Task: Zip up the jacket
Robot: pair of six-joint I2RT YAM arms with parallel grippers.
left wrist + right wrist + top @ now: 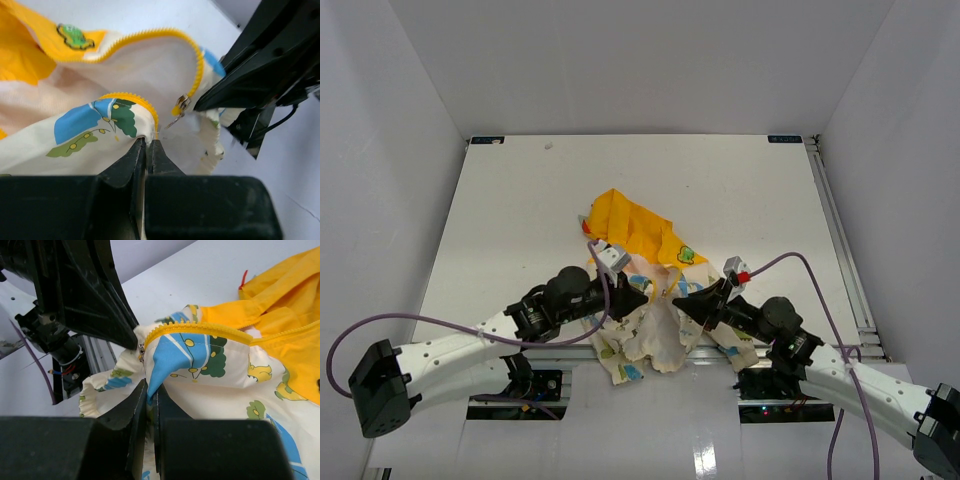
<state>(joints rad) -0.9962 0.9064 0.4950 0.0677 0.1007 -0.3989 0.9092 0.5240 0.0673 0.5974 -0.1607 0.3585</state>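
Observation:
The jacket (650,290) lies crumpled near the table's front edge, its yellow-orange hood (630,225) spread toward the back. My left gripper (642,297) is shut on the jacket's printed front edge beside the yellow zipper strip (135,100). The silver zipper slider (181,104) hangs just ahead of it, close to the right arm's fingers. My right gripper (678,300) is shut on a fold of the cream printed fabric (200,360) below the other zipper strip (200,329). The two grippers almost touch over the jacket's middle.
The jacket's lower part (640,350) hangs over the table's front edge. A metal rail (845,250) runs along the table's right side. White walls enclose the table (520,200). Purple cables (440,325) loop from both arms.

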